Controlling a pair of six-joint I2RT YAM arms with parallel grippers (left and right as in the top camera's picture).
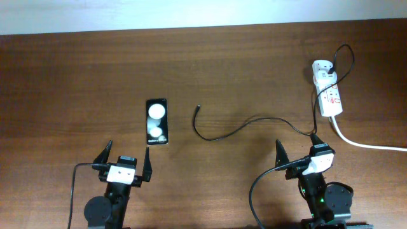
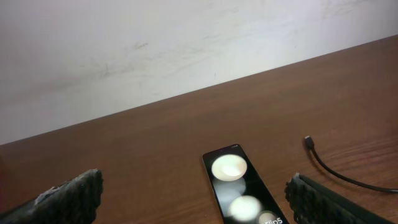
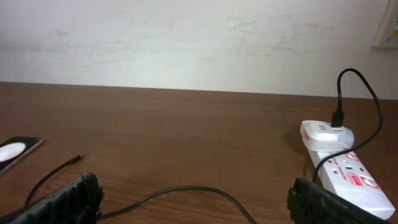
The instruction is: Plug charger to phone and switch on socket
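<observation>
Both my left jaws and my right jaws stood apart and empty, raised over the near edge of the brown wooden bench [image 1: 76, 83]. The small black glossy smartphone [image 1: 156, 121] lay flat just ahead of the left jaws, its long axis pointing away from me. The thin black charger cable [image 1: 235, 130] ran from its white plug adapter [image 1: 322, 67], seated in the far end of the white elongated power strip [image 1: 335, 107], across the bench to a free connector tip [image 1: 199, 107]. That tip lay near the phone's right side but apart from it.

Procedure, as I judged it:
1. Grip the cable just behind the tip, square to it, so the tip cannot swivel.
2. Steady the phone with the other jaws before insertion, since it would likely slide on the smooth wood.

The phone's port was not visible, so I could not tell which end carried it.

Obstructions: the cable passed close by the right jaws and crossed over the strip near its red-marked switches [image 1: 330, 97]. The thick white cord [image 1: 362, 145] trailed off to the right.
</observation>
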